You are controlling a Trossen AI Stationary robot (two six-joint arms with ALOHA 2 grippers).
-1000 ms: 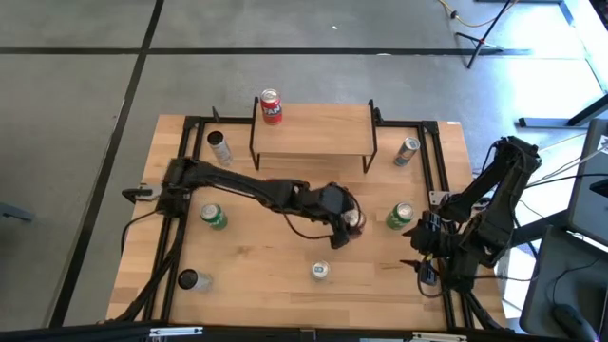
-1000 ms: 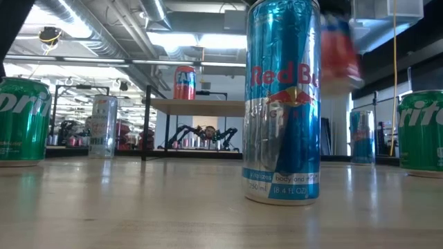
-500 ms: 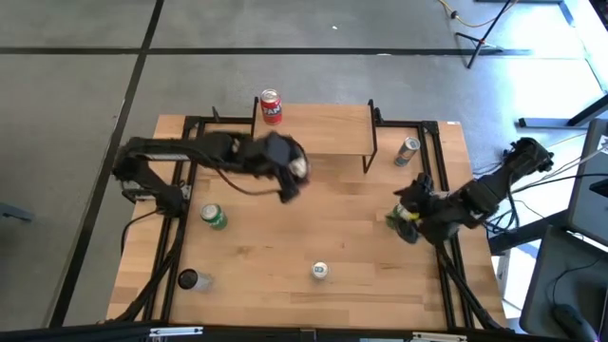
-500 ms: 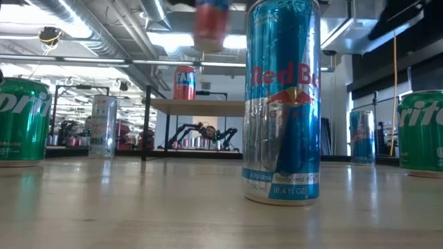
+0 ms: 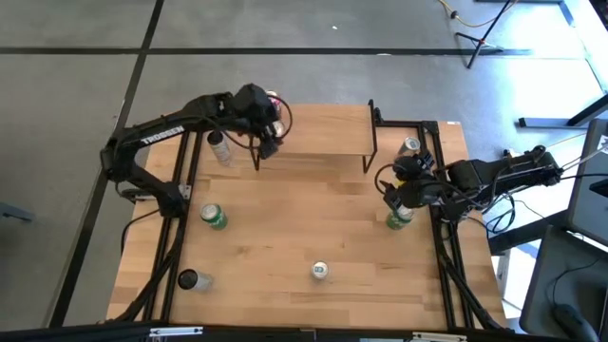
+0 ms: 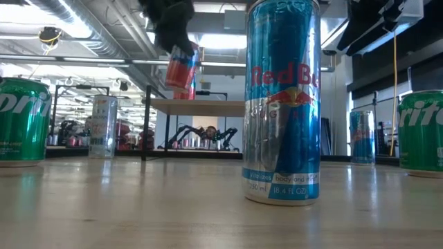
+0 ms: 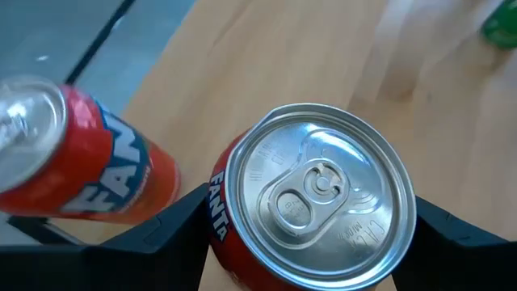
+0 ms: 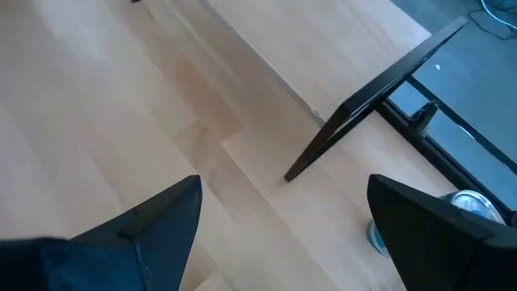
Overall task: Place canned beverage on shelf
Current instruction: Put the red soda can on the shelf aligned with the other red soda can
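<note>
On the left of the light wooden bench point(image 5: 285, 237), seen from above, a green soda can point(image 5: 214, 217) stands beside the black frame rail, a dark-topped can point(image 5: 188, 279) is found nearer the front edge, and a slim silver can point(image 5: 220, 149) stands just left of the shelf. The left claw point(image 5: 269, 119) is held over the left end of the small wooden-topped shelf with thin black legs point(image 5: 323, 131) and is clenched on a red Fanta can point(image 7: 311, 218), whose silver lid is seen between the two dark fingers in the left wrist view. A second red Fanta can point(image 7: 77, 162) is seen close beside the held one in that view; from above it is mostly hidden under the claw. In the low view the held can appears tilted, above the shelf top; whether it touches the wood cannot be told. Near the front middle of the bench a tall blue Red Bull can point(image 5: 320, 271) stands alone. Further right, the right claw point(image 5: 399, 190) is held with its fingers spread and nothing between them, over the bench just right of the shelf's right leg. A second green soda can point(image 5: 398, 218) stands just in front of it, and a silver-topped can point(image 5: 410, 146) stands behind it near the right frame rail.
</note>
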